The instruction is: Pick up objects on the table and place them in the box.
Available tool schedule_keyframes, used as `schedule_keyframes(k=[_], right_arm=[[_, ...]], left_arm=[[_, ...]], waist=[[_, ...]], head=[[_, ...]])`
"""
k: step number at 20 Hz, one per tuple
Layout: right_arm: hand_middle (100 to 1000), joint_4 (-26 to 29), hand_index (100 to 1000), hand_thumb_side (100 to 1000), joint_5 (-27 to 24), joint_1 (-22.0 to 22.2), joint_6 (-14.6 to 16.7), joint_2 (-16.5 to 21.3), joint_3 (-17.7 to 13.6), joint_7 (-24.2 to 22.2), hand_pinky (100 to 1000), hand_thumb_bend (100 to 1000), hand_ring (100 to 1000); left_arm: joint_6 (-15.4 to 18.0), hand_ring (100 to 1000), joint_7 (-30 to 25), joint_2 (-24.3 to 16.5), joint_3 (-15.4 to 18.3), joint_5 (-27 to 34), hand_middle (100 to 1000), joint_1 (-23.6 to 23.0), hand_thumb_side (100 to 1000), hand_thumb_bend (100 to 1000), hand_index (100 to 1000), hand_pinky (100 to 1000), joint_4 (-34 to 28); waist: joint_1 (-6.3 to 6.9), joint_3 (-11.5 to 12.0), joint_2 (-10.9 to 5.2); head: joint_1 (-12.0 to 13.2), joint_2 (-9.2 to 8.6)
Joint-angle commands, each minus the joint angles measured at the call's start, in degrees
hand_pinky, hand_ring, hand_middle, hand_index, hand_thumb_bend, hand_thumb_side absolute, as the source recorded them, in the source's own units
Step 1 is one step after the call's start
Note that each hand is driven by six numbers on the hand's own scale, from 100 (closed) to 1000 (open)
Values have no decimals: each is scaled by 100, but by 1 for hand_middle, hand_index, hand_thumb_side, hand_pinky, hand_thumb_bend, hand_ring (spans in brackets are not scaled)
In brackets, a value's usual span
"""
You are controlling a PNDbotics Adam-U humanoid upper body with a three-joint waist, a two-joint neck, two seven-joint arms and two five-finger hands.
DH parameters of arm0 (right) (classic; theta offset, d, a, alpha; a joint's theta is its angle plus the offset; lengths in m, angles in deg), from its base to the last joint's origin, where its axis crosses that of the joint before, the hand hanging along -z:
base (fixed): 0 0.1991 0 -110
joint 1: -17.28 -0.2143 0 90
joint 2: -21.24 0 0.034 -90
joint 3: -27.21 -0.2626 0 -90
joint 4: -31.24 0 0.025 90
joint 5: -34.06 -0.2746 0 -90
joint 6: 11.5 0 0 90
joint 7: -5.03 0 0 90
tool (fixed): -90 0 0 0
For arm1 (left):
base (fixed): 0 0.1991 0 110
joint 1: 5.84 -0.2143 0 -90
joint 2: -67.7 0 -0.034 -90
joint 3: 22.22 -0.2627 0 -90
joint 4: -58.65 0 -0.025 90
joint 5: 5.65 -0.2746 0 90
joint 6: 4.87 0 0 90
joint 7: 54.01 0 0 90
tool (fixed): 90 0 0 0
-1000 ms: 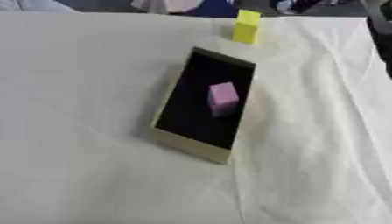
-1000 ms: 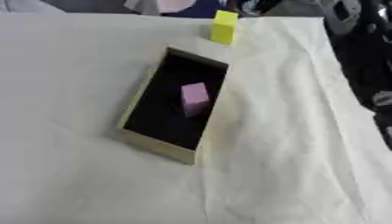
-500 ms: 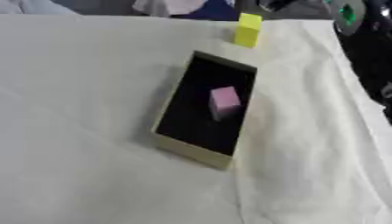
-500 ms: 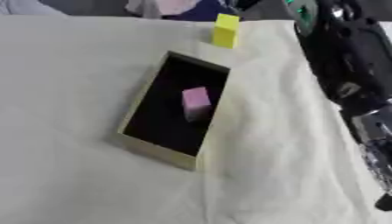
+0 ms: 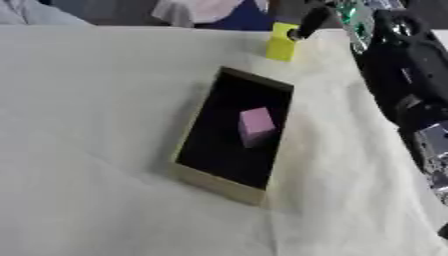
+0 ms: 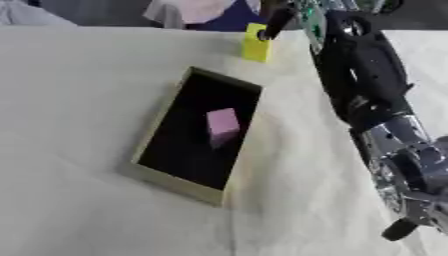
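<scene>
Beside shallow box (image 5: 213,183) | pink cube (image 5: 256,126) inside | yellow block (image 5: 281,42) beyond

No text, label, brand, number or sign can be read in either view. The yellow block (image 5: 282,42), the pink block (image 5: 256,126) and the box (image 5: 219,182) show plain, unmarked faces. The cloth-covered table (image 5: 87,100) carries no print. The green circuit board (image 5: 350,12) on the right arm (image 6: 363,80) may bear markings, but the view is too blurred to make out any character there.
</scene>
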Motion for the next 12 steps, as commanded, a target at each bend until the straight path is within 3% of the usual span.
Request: schedule_keyframes(k=[1, 8, 12], right_arm=[[853, -74, 972, 303, 328, -202, -124, 66, -254, -50, 968, 342, 952], [856, -196, 979, 300, 712, -260, -247, 11, -540, -113, 969, 331, 951], [873, -168, 1000, 227, 716, -264, -311, -57, -647, -29, 989, 340, 963]], left_arm=[[1, 744, -18, -101, 21, 9, 751, 77, 722, 315, 845, 683, -115], [-5, 744, -33, -93, 9, 17, 752, 94, 724, 312, 845, 683, -115], [-12, 744, -51, -83, -1, 26, 752, 107, 727, 309, 845, 682, -115]], waist=[[33, 9, -85], [43, 14, -47], [53, 31, -11]], head=[[-13, -72], [-9, -92], [-22, -112]])
